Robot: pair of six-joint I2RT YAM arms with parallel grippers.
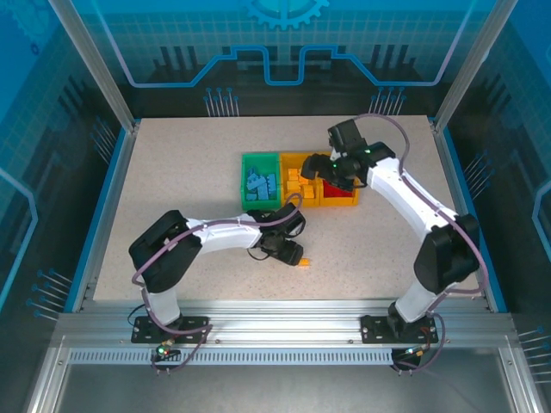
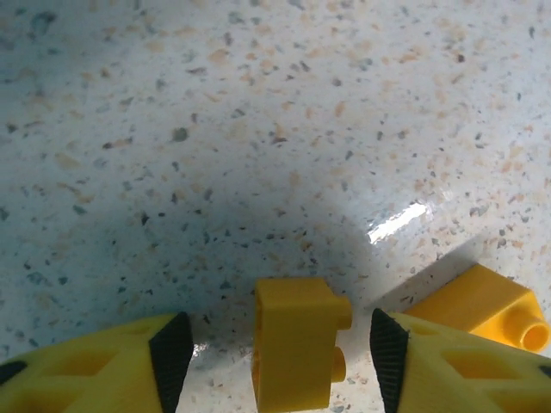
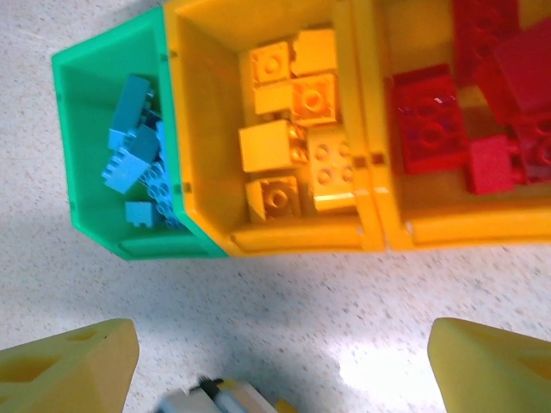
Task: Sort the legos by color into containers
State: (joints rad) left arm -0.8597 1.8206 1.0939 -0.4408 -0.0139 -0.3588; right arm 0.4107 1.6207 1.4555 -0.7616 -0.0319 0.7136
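1. Left gripper (image 2: 280, 344): its jaws are part open and low over the table (image 2: 258, 129), at the near middle of the work area. They straddle a yellow brick (image 2: 297, 344), with a gap on each side, so you have no grip on it.
2. Check the brick's pose before closing. It lies on its side with the studs facing the right finger. That pad would likely land on studs instead of a flat face, so expect the brick to twist, tip or squirt out.
3. Watch the second yellow brick (image 2: 478, 305), which lies on the table just right of the right finger. A sideways correction or a tilted lift could knock it further off.
4. Green bin (image 3: 86, 103), at the left end of the row, holds blue bricks (image 3: 138, 146). A late release there would mix the colours.
5. Middle bin (image 3: 207, 86) holds the sorted yellow bricks (image 3: 301, 129) and is the likely target. It shares a wall with each neighbour, so a drop onto either wall may bounce into the wrong bin.
6. Right bin (image 3: 413, 52) holds red bricks (image 3: 430, 129).
7. Right gripper (image 3: 280, 361): its fingers are spread wide and hold nothing. In the top view it hangs above the middle and right bins. Clear it before carrying, or the arms may collide over the row.
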